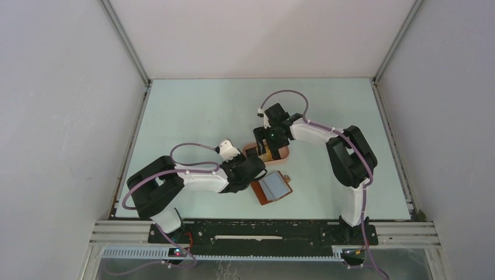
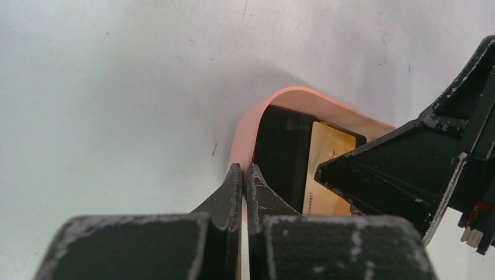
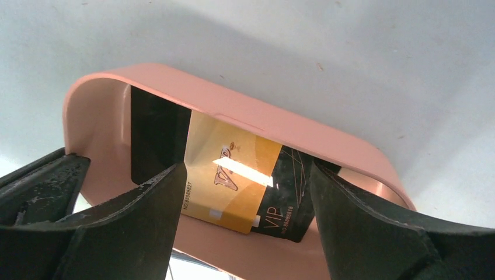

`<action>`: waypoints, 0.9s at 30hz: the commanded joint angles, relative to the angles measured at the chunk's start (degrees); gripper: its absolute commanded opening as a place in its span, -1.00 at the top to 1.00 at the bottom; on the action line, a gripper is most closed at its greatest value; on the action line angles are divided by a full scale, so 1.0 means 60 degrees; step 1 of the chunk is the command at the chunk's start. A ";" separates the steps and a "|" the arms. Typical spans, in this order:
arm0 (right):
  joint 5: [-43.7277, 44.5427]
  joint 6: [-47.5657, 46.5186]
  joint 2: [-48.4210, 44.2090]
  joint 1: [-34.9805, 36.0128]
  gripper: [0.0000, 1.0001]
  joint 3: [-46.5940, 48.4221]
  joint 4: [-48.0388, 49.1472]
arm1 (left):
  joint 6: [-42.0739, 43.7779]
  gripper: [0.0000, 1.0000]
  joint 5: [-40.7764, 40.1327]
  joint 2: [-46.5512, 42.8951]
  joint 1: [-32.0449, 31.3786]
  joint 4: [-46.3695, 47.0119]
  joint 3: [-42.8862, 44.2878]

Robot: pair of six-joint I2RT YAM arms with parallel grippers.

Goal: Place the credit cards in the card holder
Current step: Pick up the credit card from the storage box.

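Note:
Three credit cards lie overlapping in a pink oval tray [image 3: 233, 105]: a gold card [image 3: 233, 175], a black VIP card [image 3: 289, 198] and a black card [image 3: 154, 137]. My right gripper [image 3: 245, 198] hangs open just above them, its fingers either side of the gold and VIP cards. My left gripper [image 2: 244, 170] is shut on the tray's [image 2: 303, 99] near-left wall, beside the black card [image 2: 280, 157] and the gold card [image 2: 327, 169]. The card holder [image 1: 273, 188], a brown wallet, lies open on the table in front of the tray [image 1: 284, 153], grey pockets up. Neither gripper touches it.
Both arms meet over the tray at the table's middle, my left gripper [image 1: 257, 163] and my right gripper [image 1: 270, 143] close together. The right gripper's finger [image 2: 403, 169] looms near the left one. White walls enclose the pale table [image 1: 192, 111].

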 commanded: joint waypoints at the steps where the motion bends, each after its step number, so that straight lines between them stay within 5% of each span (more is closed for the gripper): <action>1: -0.0942 0.0433 0.0486 0.0135 -0.70 0.0147 -0.0177 | -0.0063 1.00 -0.0075 0.0188 -0.0079 0.0312 0.0533; 27: -0.5587 0.1723 -0.0518 -0.0908 -0.37 -0.0427 0.1040 | -0.0348 1.00 0.0035 0.0414 -0.0064 0.0278 0.0508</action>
